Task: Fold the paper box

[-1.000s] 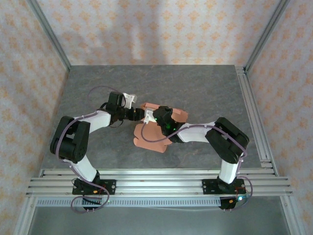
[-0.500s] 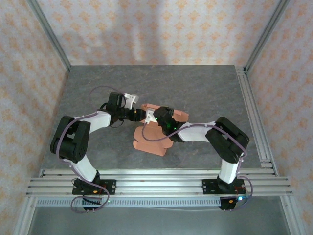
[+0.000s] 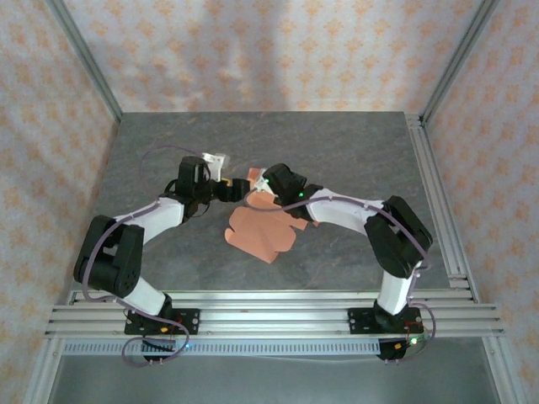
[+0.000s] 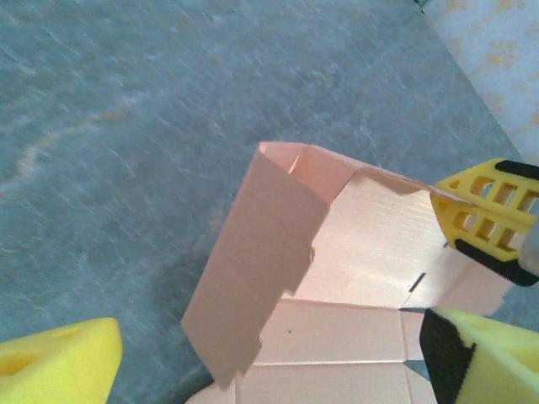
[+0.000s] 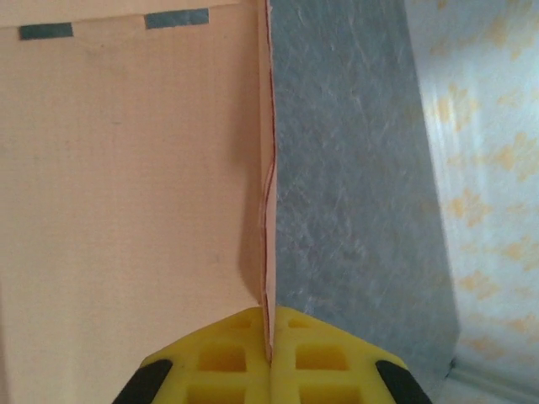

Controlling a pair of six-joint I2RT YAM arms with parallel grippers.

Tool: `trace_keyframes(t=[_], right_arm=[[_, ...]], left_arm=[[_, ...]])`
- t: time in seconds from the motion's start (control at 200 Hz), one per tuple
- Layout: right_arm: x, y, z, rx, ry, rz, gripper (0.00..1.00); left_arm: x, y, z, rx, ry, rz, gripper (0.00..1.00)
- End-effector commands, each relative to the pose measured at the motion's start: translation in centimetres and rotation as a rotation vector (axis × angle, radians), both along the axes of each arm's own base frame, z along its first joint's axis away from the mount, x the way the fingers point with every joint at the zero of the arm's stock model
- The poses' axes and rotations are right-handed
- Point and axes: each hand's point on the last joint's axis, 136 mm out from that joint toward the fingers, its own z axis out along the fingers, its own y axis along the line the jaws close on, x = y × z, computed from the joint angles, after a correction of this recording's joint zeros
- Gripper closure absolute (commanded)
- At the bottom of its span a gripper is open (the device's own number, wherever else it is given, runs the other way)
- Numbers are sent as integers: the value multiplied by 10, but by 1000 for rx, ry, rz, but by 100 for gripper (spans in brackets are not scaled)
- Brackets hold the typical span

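The paper box (image 3: 257, 236) is a salmon-orange die-cut sheet, partly folded, lying mid-table between the two arms. In the left wrist view one flap of the paper box (image 4: 253, 269) stands up over the flat panels. My left gripper (image 4: 269, 349) is open, its yellow fingers (image 4: 59, 362) wide apart on either side of the sheet and touching nothing. It sits at the sheet's far left corner (image 3: 238, 190). My right gripper (image 5: 269, 341) is shut on a thin raised edge of the paper box (image 5: 126, 168), at the sheet's far end (image 3: 261, 187). Its yellow fingers (image 4: 484, 215) appear at the right of the left wrist view.
The grey table (image 3: 354, 143) is bare around the sheet. Patterned walls close in the back and sides. A metal rail (image 3: 438, 202) runs along the right edge, and aluminium rails (image 3: 269, 307) carry the arm bases at the near edge.
My left gripper has opened and let go of the sheet. The left gripper moved up. The sheet turned a little with the right gripper.
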Motion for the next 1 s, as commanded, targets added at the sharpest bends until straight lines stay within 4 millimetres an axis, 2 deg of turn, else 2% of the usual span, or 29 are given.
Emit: trace_keyframes(t=[0.0,0.215,0.315,0.435,0.465,0.606,0.661,0.861,0.991], right_arm=[[-14,-17,-22,63,167,-182,100],[-19,-15,-27,227,298,-371,100],[-27,-16,-40,346,441,-518,100],[-34,-12,-52,480,588,-608,97],[-34,-12,-51,502,594,-614,93],[-26,-12,-36,592,551,-584,54],[-21,-18,-31,631,523,-588,48],[-18,-38,-30,719,481,-571,47],[-23,-38,-35,719,482,-521,55]], left_arm=[[7,15,10,50,-48,94,3],[3,26,9,101,-58,136,0],[3,27,9,105,-62,143,0],[5,26,7,101,-59,143,0],[6,26,8,99,-58,141,0],[7,24,8,107,-49,130,0],[8,25,8,114,-50,128,0],[9,24,7,114,-43,120,0],[9,22,4,108,-32,114,0]])
